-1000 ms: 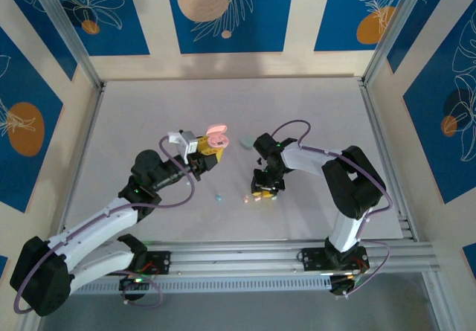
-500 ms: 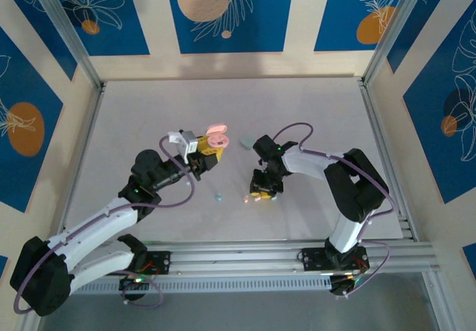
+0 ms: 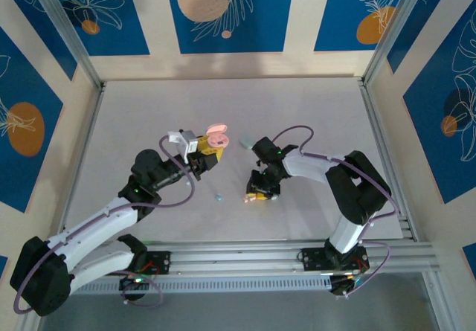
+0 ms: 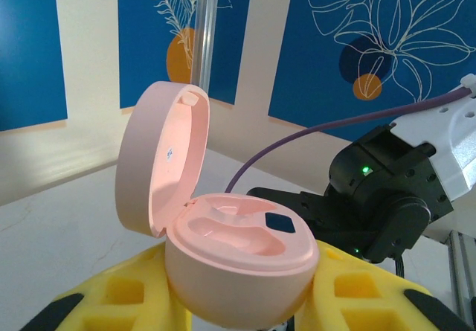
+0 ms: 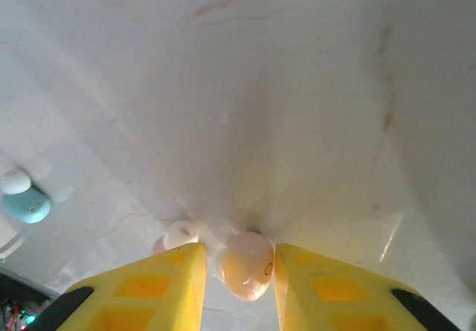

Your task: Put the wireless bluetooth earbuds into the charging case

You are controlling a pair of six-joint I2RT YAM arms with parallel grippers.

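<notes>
I held the left fingers [image 4: 361, 290] clamped on the open pink charging case [image 4: 238, 260], lifted with its wells facing up to receive, while the right fingers [image 5: 167, 286] were still part open around a pink earbud [image 5: 248, 265] on the tabletop [image 5: 297, 85].

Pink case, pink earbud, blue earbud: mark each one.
pink case [image 4: 238, 271], left wrist view, front of base.
pink earbud [image 5: 248, 265], right wrist view, rounded body.
blue earbud [image 5: 27, 206], right wrist view, blue shell.
</notes>
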